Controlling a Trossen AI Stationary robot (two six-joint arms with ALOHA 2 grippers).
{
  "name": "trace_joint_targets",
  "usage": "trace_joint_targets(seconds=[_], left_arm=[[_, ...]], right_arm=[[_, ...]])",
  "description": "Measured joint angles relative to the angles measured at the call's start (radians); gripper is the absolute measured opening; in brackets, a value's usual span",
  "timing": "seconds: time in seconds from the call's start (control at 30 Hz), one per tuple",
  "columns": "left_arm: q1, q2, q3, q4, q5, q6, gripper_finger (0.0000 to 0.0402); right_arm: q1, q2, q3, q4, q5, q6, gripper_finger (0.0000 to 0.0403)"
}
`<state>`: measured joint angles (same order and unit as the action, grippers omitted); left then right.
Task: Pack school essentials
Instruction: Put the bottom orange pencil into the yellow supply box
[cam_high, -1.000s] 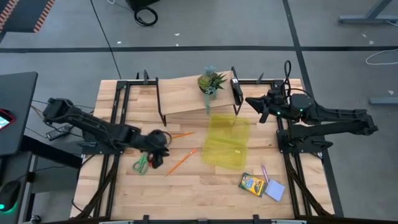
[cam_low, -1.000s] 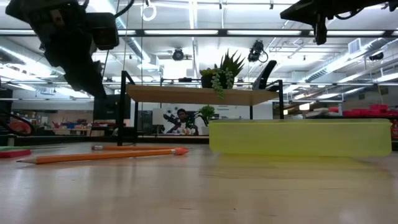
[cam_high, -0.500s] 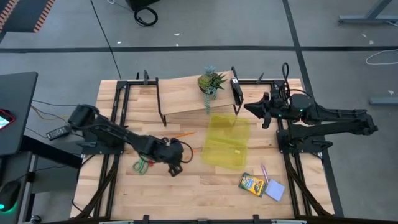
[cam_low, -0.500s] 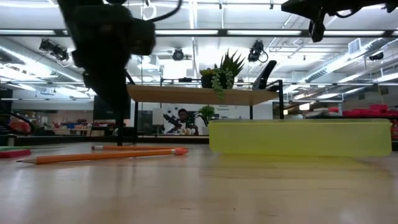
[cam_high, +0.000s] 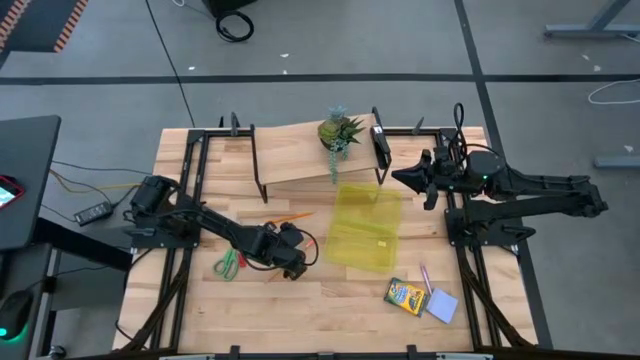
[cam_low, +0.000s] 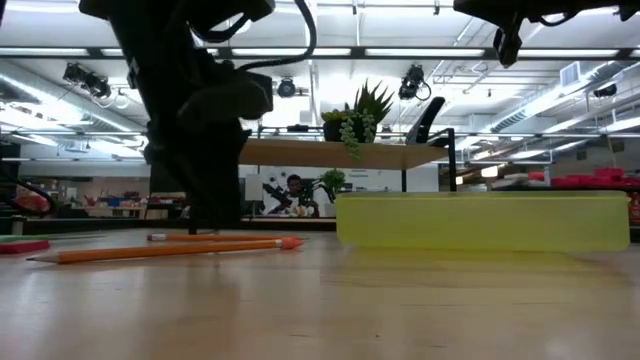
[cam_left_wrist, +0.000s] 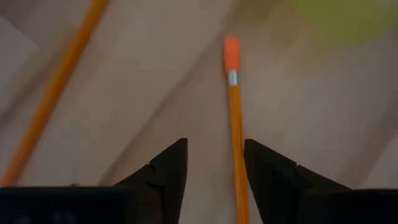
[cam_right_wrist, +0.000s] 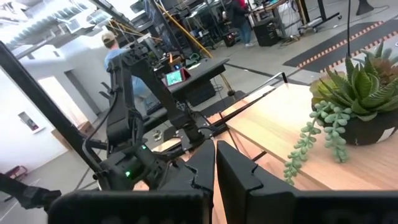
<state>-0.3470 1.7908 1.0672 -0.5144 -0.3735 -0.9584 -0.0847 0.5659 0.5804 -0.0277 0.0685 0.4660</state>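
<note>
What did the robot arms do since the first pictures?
The left gripper swung from beside the scissors toward the yellow pouch and dropped low over a pencil, fingers opened around it, not yet gripping. The right gripper shifted only slightly, shut, by the plant. Pencils, scissors, pouch, crayon box stayed put.

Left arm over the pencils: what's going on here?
The left gripper is low over the table with its fingers open around one orange pencil, not yet gripping it; a second pencil lies beside it. The scissors, crayon box, pen and notepad lie unpacked around the yellow pouch. The right gripper waits shut near the plant.
</note>
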Motion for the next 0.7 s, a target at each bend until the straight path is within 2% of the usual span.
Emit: trace_joint_targets(seconds=[0.07,0.27,0.43,0.7], left_arm=[[-0.002,0.000,-0.004,0.037,-0.045,0.006,0.0183],[-0.003,-0.001,-0.096,0.357,-0.125,0.051,0.0192],[-0.004,0.008,-0.114,0.363,-0.260,0.054,0.0190],[-0.032,0.102,-0.126,0.535,-0.316,0.066,0.0192]], right_arm=[[0.000,0.000,0.000,0.000,0.000,-0.001,0.0023],[0.000,0.000,0.000,0.000,-0.018,-0.032,0.0023],[0.000,0.000,0.000,0.000,-0.026,-0.040,0.0023],[0.000,0.000,0.000,0.001,-0.026,-0.052,0.0023]])
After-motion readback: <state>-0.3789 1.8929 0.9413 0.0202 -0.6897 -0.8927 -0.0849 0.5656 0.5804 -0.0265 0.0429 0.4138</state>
